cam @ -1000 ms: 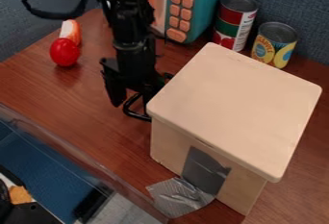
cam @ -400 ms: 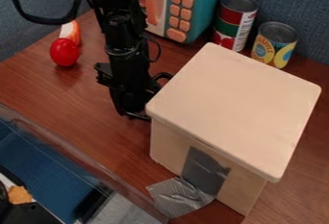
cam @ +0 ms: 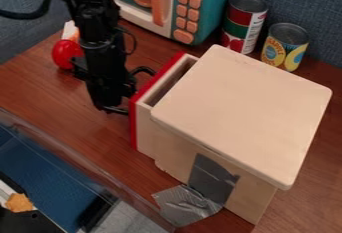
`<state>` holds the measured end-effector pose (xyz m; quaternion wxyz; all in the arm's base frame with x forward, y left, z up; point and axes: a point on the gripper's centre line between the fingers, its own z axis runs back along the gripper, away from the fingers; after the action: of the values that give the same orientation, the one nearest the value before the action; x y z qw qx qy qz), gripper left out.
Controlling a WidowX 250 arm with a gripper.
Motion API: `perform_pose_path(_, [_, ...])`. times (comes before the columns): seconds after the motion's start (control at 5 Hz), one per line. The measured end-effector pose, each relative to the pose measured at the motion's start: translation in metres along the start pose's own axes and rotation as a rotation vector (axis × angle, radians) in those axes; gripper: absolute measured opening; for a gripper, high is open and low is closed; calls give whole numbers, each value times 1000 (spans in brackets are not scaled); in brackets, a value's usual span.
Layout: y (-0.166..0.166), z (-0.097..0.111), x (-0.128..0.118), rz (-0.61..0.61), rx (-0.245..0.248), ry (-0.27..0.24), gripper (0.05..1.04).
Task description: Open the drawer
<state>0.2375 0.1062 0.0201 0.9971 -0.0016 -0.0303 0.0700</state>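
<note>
From where I stand, the drawer [cam: 146, 131] is partly out of the left side of the pale wooden box [cam: 244, 112], its red front [cam: 133, 132] clear of the box and a strip of its inside showing beneath the lid's edge. The black arm comes down from the upper left, and its gripper [cam: 108, 102] hangs upright just outside that red front, at the black handle [cam: 142, 70]. I can't tell how far open the gripper is, nor whether it grips the handle or is only hooked behind it.

Grey tape [cam: 190, 206] runs from the box's near side down onto the brown surface [cam: 63, 122]. Beyond the box, near the blue partition [cam: 294, 2], stand two cans, one red and green [cam: 244, 24], the other with yellow fruit on its label [cam: 285, 48]. Left of them is a teal toy microwave [cam: 217, 4]. A shiny red toy [cam: 64, 54] lies beside the arm, over to the left.
</note>
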Motion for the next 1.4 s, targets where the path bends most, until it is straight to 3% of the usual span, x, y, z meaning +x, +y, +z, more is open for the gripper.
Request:
perform_pose_path(0.4, [39, -2, -1, 23, 27, 22, 144])
perform_pose_path(0.6, [44, -4, 1, -11, 15, 54, 144])
perform_pose_path(1.0, [31, 4, 0, -117, 77, 66, 144])
perform_pose_path(1.2, [18, 8, 0, -140, 124, 60, 183])
perform_pose_path(1.4, [6, 15, -1, -191, 145, 49, 402])
